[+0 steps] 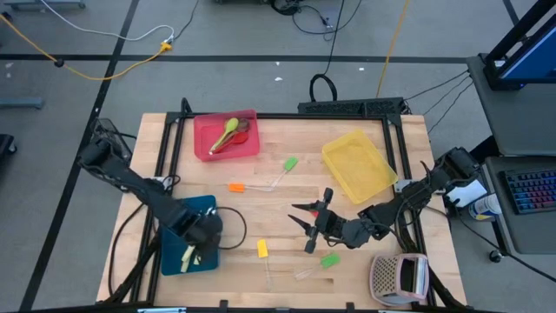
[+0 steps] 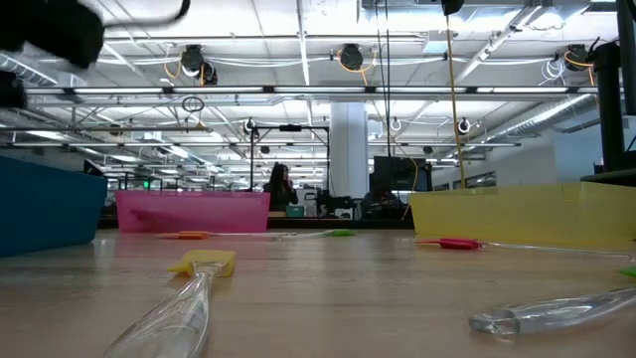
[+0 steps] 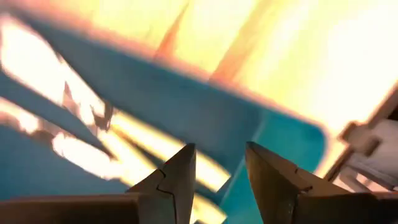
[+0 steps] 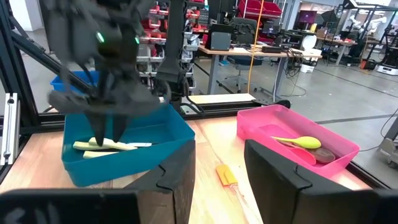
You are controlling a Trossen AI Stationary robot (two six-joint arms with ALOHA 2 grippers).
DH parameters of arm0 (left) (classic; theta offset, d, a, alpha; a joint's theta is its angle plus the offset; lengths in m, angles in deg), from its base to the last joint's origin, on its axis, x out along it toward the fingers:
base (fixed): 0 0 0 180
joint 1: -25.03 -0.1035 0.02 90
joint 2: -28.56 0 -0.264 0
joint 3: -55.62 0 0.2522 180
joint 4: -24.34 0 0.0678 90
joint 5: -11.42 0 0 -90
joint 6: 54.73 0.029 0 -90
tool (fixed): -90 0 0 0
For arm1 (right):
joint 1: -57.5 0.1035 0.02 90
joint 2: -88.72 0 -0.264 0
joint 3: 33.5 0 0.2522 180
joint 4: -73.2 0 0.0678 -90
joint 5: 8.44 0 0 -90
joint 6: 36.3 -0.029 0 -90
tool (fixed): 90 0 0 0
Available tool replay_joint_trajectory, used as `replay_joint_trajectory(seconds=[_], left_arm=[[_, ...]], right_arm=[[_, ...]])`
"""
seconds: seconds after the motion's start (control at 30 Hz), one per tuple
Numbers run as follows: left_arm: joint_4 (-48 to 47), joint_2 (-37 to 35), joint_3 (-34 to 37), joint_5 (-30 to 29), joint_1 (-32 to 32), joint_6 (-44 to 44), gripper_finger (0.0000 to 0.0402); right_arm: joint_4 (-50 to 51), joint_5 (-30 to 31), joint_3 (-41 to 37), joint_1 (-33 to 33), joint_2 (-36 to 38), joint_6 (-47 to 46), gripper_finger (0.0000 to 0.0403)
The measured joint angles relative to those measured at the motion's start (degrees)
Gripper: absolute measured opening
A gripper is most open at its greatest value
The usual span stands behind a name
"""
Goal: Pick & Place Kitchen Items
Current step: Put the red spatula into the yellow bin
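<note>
Left end effector (image 1: 201, 233) hangs released over cream-handled knives (image 1: 188, 257) in the blue tray (image 1: 170, 261). Right end effector (image 1: 306, 228) unclenched, empty. Yellow-headed spatula (image 1: 262, 249) likely light, slick; grip mid-handle.

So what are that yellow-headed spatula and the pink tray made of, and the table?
The yellow-headed spatula looks plastic: a see-through, glassy handle and a matte head, perhaps silicone. The pink tray seems moulded plastic, with smooth, slightly translucent walls and rounded rims. The table appears to be light wood, likely butcher block, showing parallel strips and grain with a dull sheen.
</note>
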Motion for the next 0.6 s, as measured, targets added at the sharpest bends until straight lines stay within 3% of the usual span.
replay_joint_trajectory(seconds=[0.2,0.33,0.6], left_arm=[[0.5,-0.02,-8.08,-17.28,5.25,11.79,0.0143],[1.79,-0.02,-9.55,-31.74,9.27,17.49,0.0143],[4.28,-0.02,-9.55,-57.22,14.57,16.39,0.0143]], right_arm=[[-1.08,0.06,0.0,-0.32,0.0,5.66,0.013],[-4.69,0.05,0.0,-0.35,0.04,6.92,0.013],[-14.47,0.17,0.04,-1.05,0.08,7.87,0.013]])
